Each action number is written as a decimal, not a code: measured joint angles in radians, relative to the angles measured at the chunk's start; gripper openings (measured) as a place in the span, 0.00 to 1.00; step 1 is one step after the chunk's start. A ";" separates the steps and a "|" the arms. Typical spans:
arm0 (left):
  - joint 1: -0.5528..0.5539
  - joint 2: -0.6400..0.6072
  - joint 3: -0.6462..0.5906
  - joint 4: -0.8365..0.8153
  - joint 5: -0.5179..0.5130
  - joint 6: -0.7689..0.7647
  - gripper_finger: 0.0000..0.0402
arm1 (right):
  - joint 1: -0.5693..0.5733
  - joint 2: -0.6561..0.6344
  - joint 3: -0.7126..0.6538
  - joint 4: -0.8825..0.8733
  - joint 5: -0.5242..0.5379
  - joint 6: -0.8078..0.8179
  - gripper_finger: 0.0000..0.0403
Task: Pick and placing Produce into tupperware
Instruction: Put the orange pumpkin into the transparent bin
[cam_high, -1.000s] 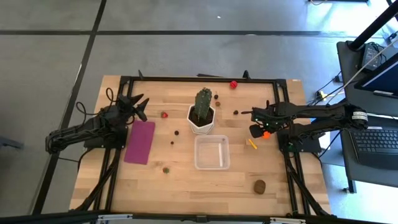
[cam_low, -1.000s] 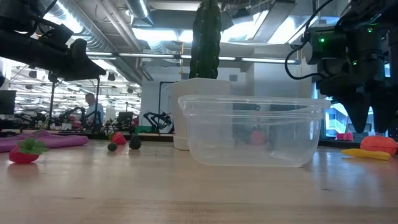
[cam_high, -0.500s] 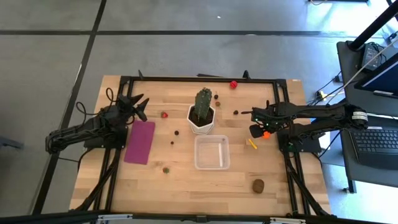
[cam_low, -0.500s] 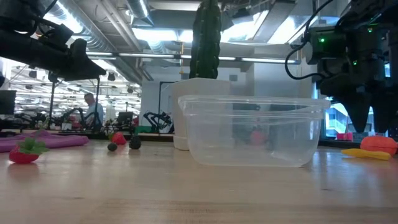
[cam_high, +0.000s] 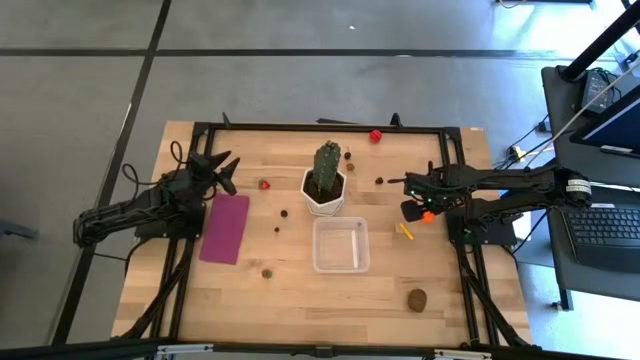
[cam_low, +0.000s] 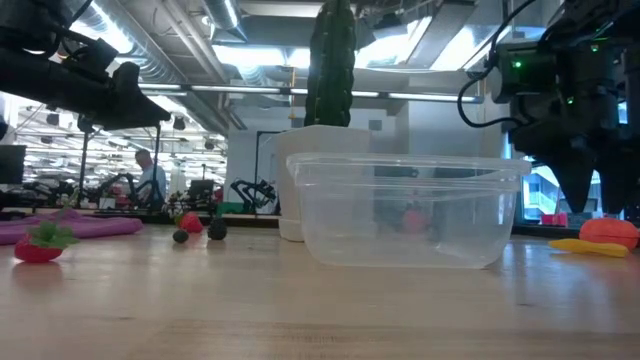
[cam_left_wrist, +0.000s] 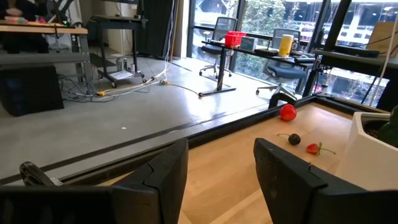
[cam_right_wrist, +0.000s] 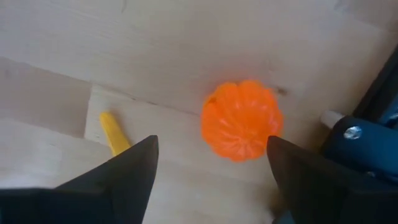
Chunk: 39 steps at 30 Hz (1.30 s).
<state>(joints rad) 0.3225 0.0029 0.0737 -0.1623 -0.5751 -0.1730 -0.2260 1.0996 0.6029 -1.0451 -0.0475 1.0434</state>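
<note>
Overhead, one open right gripper (cam_right_wrist: 211, 171) straddles one orange pumpkin (cam_right_wrist: 241, 119) beside one yellow piece (cam_right_wrist: 112, 132); left gripper (cam_left_wrist: 217, 174) open.

Clear tupperware (cam_low: 408, 215) was seen at centre on the wooden table (cam_low: 300, 310), w/ a white pot (cam_low: 300, 180) & green cactus (cam_low: 331, 62) behind it. At right, the right gripper (cam_low: 585, 185) was held just above the table, beside an orange piece (cam_low: 608, 230) & a yellow piece (cam_low: 580, 245). At left, a red strawberry (cam_low: 38, 245), a magenta mat (cam_low: 70, 226) & small dark pieces (cam_low: 216, 231) were seen. A person (cam_low: 150, 176) was visible far behind.
</note>
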 joint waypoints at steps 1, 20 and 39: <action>0.000 0.000 0.000 0.000 0.000 0.000 0.44 | 0.000 0.000 0.000 0.005 -0.007 0.002 0.78; 0.000 0.000 0.000 0.000 0.000 0.000 0.44 | 0.000 0.000 0.000 0.042 -0.007 -0.050 0.96; 0.000 0.000 0.000 0.000 0.000 0.000 0.44 | 0.000 0.000 0.000 0.042 0.002 -0.056 0.96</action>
<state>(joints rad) 0.3223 0.0027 0.0734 -0.1624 -0.5751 -0.1730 -0.2256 1.0996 0.6033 -1.0027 -0.0456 0.9872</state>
